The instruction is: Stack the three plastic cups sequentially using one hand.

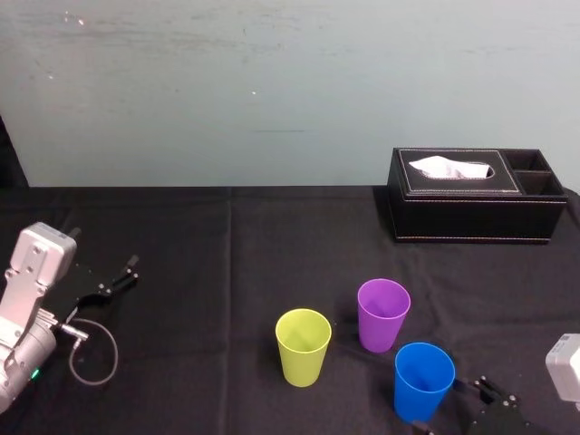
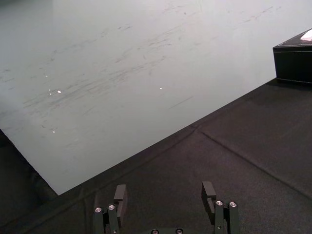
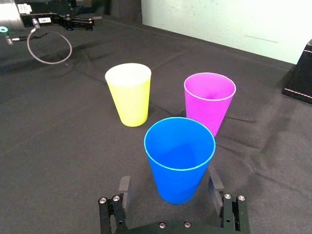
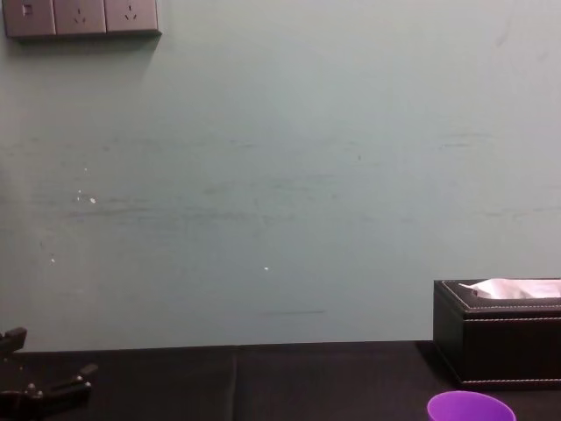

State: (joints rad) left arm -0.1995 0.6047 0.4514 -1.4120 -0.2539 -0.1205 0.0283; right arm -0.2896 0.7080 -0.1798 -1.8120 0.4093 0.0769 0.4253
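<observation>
Three plastic cups stand upright and apart on a black tablecloth [image 1: 227, 272]. The right gripper [image 3: 169, 187], fingers spread, brackets the blue cup [image 3: 179, 156]; the purple cup [image 3: 208, 100] and yellow cup [image 3: 129, 95] stand just beyond. The first grasp seems in hand: next it should close and lift. The left gripper [image 2: 165, 187] sits parked, open and empty.

Three cups stand clustered centre-right on the counter [image 1: 181, 272].
- Blue cup [image 3: 179, 156] is nearest. It stands between the spread fingers [image 3: 124, 187] of the right gripper [image 3: 169, 183], with room on one side. The other finger is close; contact unclear.
- Purple cup [image 1: 382, 313] is just behind the blue one, with a slim gap between them.
- Yellow-green cup [image 1: 303, 345] stands left of both, across a wider lane.
- All three rims are clear from above.
- Tissue box [image 1: 476, 195] sits far right, well apart from the cups.
- Left gripper [image 1: 122, 276] and its looped cable [image 1: 115, 352] lie far left. Bare cloth runs from there to the cups.
</observation>
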